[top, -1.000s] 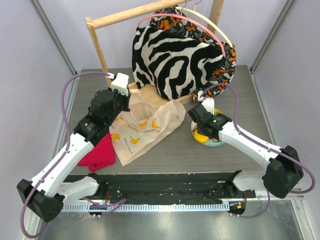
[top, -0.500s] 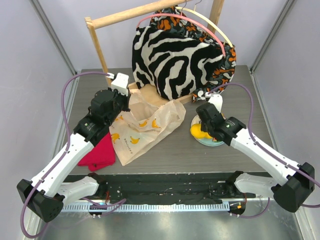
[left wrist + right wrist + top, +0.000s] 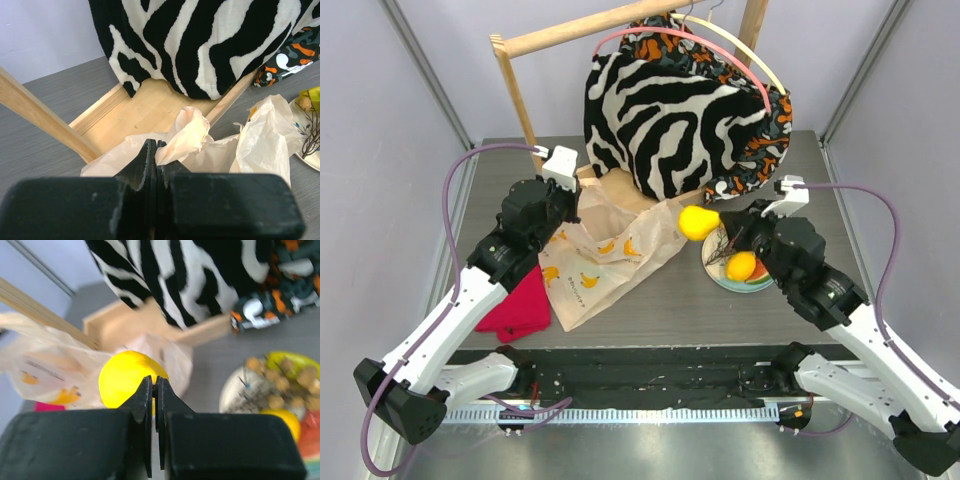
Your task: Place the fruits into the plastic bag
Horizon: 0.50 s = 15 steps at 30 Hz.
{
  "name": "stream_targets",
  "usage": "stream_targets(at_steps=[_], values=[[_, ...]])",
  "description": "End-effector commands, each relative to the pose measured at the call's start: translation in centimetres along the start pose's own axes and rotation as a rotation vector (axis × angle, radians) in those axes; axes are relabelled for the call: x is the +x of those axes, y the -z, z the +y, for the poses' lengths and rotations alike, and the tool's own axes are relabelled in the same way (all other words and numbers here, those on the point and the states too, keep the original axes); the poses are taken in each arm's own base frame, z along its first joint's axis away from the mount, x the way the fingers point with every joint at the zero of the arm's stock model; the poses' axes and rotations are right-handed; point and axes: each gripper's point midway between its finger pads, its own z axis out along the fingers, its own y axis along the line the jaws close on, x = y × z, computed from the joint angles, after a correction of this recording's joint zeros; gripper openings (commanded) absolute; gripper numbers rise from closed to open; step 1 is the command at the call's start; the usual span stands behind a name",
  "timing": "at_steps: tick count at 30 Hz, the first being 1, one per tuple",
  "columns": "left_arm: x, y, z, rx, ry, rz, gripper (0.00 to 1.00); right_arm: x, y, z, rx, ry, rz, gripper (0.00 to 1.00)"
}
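The grey counter (image 3: 670, 290) fills the middle of the top view, with a zebra-striped garment (image 3: 665, 125) hanging from a wooden rack (image 3: 520, 95) at the upper centre. Below it the plastic bag (image 3: 610, 255) lies crumpled on the counter, its long axis running from lower left to upper right and its bunched end pointing up toward the rack. The left pincer (image 3: 156, 146) is closed tight on a fold of the bag's film there. A red cloth (image 3: 520, 305) lies just left of the bag's lower end. The plate (image 3: 713, 272) sits right of the bag, at centre right. The right pincer (image 3: 154, 382) has its fingers almost together, nipping the pear (image 3: 697, 222) by its narrow end; the pear hangs over the bag's right edge, long axis roughly left to right, tip toward the right. A lemon (image 3: 741, 266) and a sprig of grapes (image 3: 280, 385) rest on the plate.
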Motion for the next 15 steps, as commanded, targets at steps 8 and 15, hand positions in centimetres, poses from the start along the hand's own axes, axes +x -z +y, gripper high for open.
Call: stream_targets(at_steps=[8, 15], values=[[-2.8, 0.6, 0.4, -0.013, 0.012, -0.086, 0.00, -4.2, -5.3, 11.8, -0.435, -0.030, -0.099, 0.01], [-2.8, 0.6, 0.5, -0.020, 0.009, -0.084, 0.00, -2.3, -7.9, 16.0, -0.592, -0.094, -0.035, 0.01]])
